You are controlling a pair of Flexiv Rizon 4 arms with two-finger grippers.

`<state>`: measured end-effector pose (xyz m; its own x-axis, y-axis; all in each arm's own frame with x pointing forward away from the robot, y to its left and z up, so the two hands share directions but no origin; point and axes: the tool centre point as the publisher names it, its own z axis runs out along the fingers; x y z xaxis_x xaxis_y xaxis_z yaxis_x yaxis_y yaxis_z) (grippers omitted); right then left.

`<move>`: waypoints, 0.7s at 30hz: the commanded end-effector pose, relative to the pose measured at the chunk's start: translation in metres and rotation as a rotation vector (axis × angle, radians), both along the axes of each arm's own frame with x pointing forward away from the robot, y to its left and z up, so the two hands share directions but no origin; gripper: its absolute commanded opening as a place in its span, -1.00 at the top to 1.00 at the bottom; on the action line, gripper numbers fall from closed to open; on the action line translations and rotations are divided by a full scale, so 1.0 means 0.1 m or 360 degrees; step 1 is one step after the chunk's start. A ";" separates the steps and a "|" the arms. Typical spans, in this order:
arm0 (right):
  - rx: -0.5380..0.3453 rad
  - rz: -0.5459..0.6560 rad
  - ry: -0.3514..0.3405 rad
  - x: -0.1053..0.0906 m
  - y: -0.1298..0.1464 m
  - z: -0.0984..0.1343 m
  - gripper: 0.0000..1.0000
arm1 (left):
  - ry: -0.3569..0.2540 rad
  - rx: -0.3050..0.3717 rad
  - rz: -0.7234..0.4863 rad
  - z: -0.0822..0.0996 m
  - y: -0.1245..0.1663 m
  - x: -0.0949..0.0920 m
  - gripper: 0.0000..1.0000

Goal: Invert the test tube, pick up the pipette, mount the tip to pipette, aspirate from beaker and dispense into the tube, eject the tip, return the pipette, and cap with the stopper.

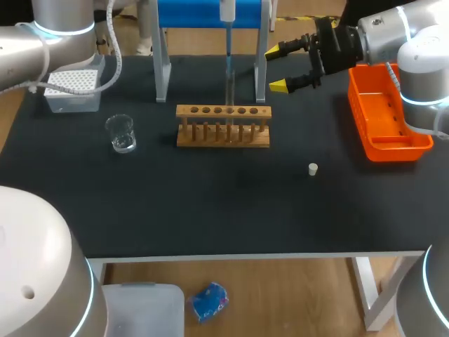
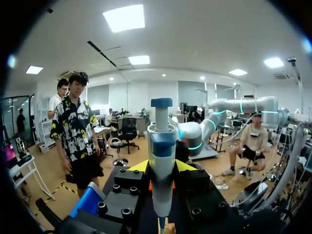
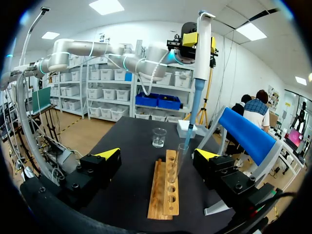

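pipette (image 1: pixel 227 10) top cut off, left gripper (image 2: pixel 162 166) partly hidden

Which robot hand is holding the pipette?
The left hand: it grips the pipette from both sides, above the wooden rack. The right hand is open and holds nothing.

My dark counter (image 1: pixel 210 210), read off the wooden rack (image 1: pixel 222 127).
I see the beaker (image 1: pixel 121 133) left of it, the tip box (image 1: pixel 71 90) beyond that, the white stopper (image 1: pixel 313 168) front-right, the orange bin (image 1: pixel 393 144) well to the right.
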<state>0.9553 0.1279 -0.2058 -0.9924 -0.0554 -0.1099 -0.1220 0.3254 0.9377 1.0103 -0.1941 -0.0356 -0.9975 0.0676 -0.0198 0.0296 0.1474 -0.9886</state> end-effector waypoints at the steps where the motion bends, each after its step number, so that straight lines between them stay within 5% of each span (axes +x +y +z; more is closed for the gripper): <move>1: -0.0001 0.0000 -0.0001 -0.01 -0.01 0.00 -1.00 | -0.0005 -0.0006 -0.0004 -0.02 -0.01 0.00 1.00; 21: -0.0001 0.0000 -0.0001 -0.01 -0.01 0.00 -1.00 | -0.0025 0.0016 0.0004 -0.11 -0.02 -0.04 1.00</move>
<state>0.9553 0.1279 -0.2058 -0.9924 -0.0554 -0.1099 -0.1220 0.3253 0.9377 1.0083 -0.1962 -0.0466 -0.9970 0.0692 -0.0351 0.0455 0.1539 -0.9870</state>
